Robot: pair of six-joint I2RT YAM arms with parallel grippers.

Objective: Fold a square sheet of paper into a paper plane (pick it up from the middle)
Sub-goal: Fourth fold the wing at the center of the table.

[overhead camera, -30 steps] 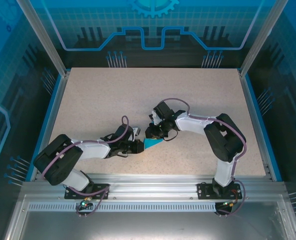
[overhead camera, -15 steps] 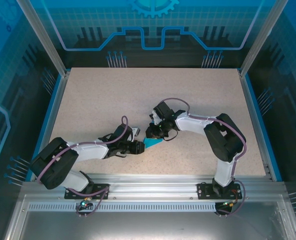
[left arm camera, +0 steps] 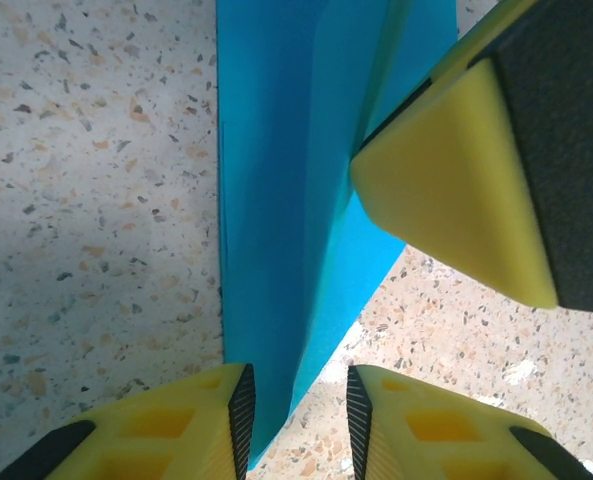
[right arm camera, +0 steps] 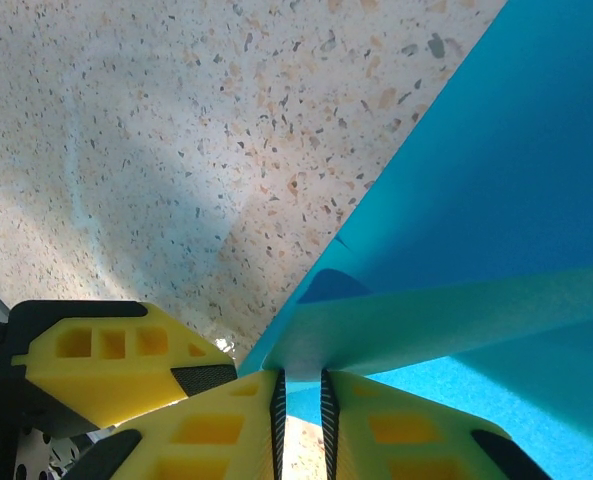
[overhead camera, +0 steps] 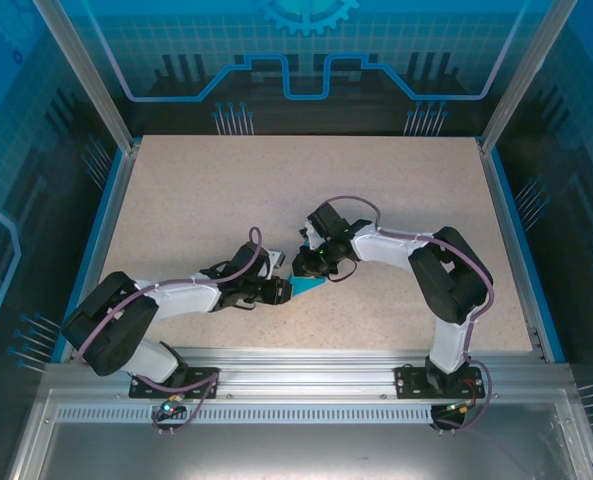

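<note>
The paper plane [overhead camera: 307, 285] is a teal-blue folded sheet lying low over the speckled table, between the two grippers. In the left wrist view its layered folds [left arm camera: 276, 150] run down to a narrow end that reaches between my left gripper [left arm camera: 298, 385]. Those jaws stand apart, and the paper's edge lies against the left pad only. My right gripper [right arm camera: 302, 385] is shut on a raised pale flap of the paper [right arm camera: 446, 315], with the wide wing [right arm camera: 496, 180] spreading beyond it. From above, the left gripper [overhead camera: 281, 290] is at the paper's left and the right gripper [overhead camera: 311, 266] is just behind it.
The speckled tabletop [overhead camera: 196, 200] stretches bare around the arms, with blue rails at its sides. The two grippers are very close: the right one's yellow finger [left arm camera: 476, 180] hangs over the paper, and the left one's finger [right arm camera: 106, 370] shows beside the right jaws.
My left gripper has slid a little right toward the paper and its jaws have parted. The right gripper has kept its hold and barely moved.
</note>
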